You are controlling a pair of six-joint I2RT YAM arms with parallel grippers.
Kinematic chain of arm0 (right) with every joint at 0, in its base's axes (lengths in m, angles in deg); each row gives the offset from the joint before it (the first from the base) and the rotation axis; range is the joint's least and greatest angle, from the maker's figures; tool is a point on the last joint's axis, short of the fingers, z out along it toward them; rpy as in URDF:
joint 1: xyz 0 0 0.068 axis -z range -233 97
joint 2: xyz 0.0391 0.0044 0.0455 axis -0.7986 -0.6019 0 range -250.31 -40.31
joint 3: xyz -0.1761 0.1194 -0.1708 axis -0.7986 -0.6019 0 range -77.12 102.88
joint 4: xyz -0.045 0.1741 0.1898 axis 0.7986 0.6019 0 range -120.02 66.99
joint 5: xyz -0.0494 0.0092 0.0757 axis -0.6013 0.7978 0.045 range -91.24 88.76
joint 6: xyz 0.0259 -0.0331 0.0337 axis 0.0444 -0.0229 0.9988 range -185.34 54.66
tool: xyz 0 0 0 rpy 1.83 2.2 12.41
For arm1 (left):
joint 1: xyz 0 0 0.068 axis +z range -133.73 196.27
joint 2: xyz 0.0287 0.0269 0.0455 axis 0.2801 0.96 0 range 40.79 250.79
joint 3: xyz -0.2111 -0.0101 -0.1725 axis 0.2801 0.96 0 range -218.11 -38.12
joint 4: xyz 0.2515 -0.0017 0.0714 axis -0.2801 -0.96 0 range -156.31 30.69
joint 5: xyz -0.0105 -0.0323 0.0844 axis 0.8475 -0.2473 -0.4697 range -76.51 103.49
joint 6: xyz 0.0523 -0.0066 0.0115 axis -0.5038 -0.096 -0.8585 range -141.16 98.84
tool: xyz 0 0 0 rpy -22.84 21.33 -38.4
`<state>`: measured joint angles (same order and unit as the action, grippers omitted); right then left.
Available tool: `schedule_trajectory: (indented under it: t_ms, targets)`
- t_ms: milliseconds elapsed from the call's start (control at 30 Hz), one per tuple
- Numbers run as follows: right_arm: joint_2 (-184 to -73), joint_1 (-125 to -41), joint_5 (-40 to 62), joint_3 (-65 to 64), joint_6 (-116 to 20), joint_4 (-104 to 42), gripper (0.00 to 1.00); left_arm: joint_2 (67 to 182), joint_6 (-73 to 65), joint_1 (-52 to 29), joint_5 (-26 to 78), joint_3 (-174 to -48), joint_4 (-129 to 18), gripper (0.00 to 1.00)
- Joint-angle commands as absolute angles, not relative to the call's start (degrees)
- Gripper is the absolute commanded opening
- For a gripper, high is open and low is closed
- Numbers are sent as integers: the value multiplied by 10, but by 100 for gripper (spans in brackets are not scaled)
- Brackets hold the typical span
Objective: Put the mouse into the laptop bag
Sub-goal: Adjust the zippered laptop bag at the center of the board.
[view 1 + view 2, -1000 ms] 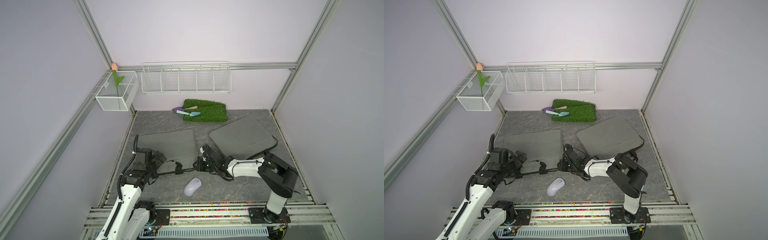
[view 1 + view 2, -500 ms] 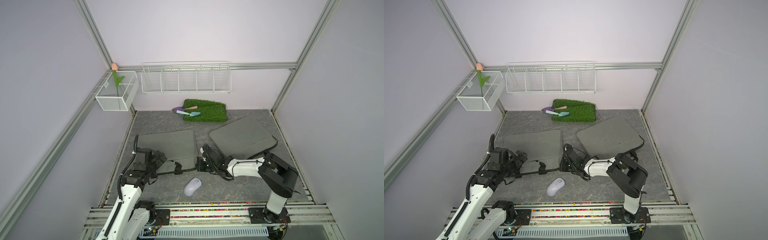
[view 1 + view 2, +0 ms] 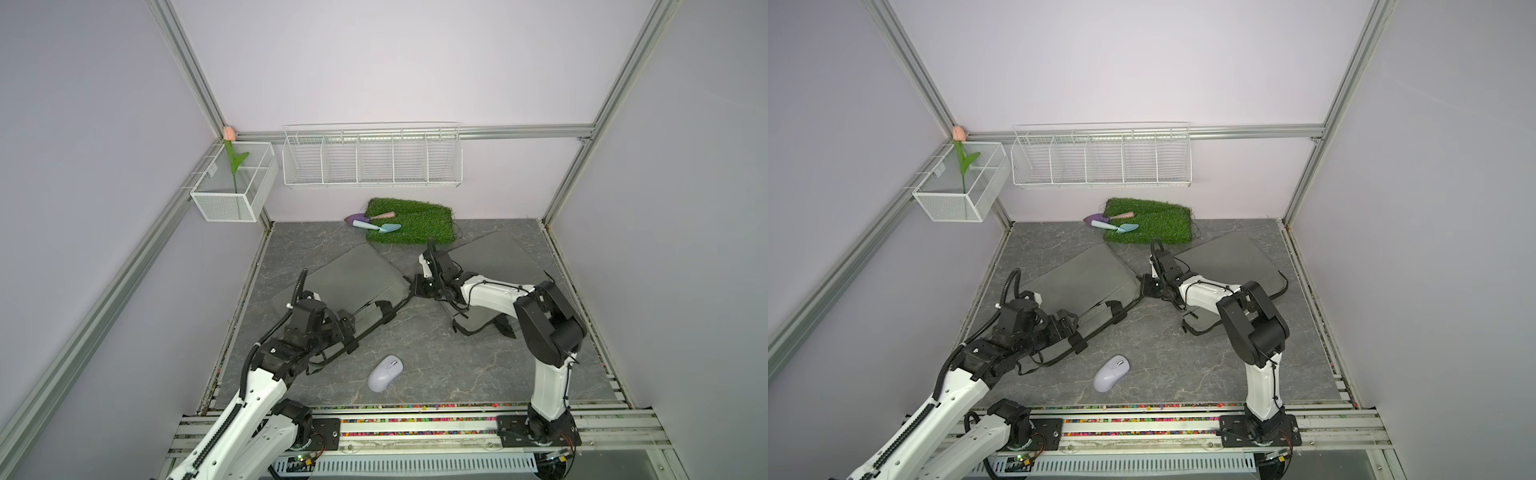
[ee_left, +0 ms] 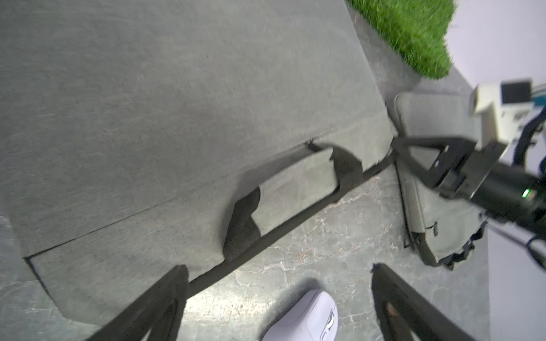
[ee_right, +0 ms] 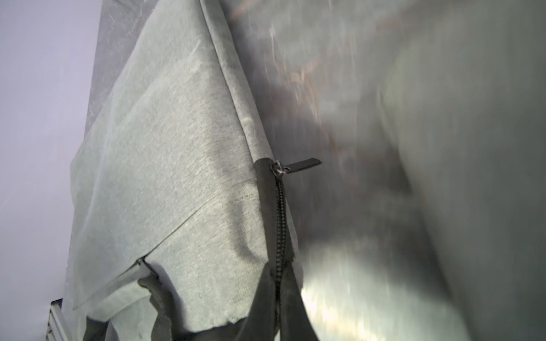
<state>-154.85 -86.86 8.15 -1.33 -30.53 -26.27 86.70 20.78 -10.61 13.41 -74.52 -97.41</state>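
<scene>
While the right gripper is pinched shut on the black zip at the far corner of the laptop bag, the left gripper hangs over the bag's near edge with its jaws wide apart and nothing between them. The mouse lies free on the table, just off that near edge and outside the bag. It is near the left gripper, on the side toward the rail and the middle of the table, and well apart from the right one. In the left wrist view the mouse shows low between the two open fingers, so it sits close under that hand. Its long axis runs on a diagonal, roughly along the bag's zipped edge, with the wheel end pointing away from the rail. The left arm is judged the one to pick it up, closing across the narrow width, while the right keeps the opening. A second bag lies under the right arm
</scene>
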Motion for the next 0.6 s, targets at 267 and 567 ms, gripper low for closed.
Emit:
schedule_trajectory:
  t_ms: [267,567]
  targets:
    - [-1664,-792,154,170,-402,-149,6,972,182,-243,10,-794,-1025,88]
    - [-1658,-779,159,239,-431,-87,31,1099,165,-278,-34,-844,-1063,90]
